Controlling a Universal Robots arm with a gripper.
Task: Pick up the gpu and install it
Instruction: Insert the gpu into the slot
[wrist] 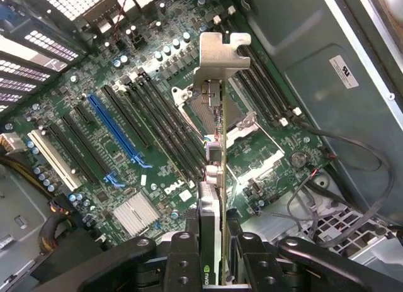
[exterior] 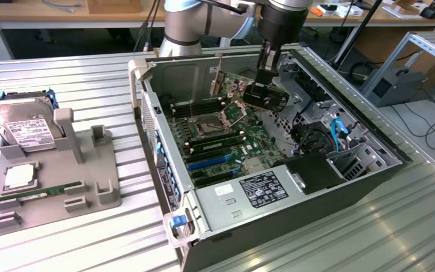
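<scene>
The gpu (exterior: 266, 97) hangs inside the open computer case (exterior: 338, 187), a little above the green motherboard (exterior: 217, 130). My gripper (exterior: 267, 84) reaches down from above and is shut on it. In the wrist view the gpu (wrist: 218, 147) shows edge-on, thin and upright, with its silvery bracket (wrist: 220, 53) at the far end. My gripper (wrist: 217, 245) clamps the card's near end between its black fingers (wrist: 186, 257). The card hovers over the CPU socket area (wrist: 252, 131), apart from the blue slot (wrist: 116, 131) and the black slots beside it.
On the slatted table at the exterior view's left, a grey fixture (exterior: 89, 187) holds a hard drive (exterior: 29, 127), a RAM stick (exterior: 40, 194) and a CPU (exterior: 20, 177). Blue cables (exterior: 338, 130) and a drive cage (exterior: 353, 158) fill the case's right side.
</scene>
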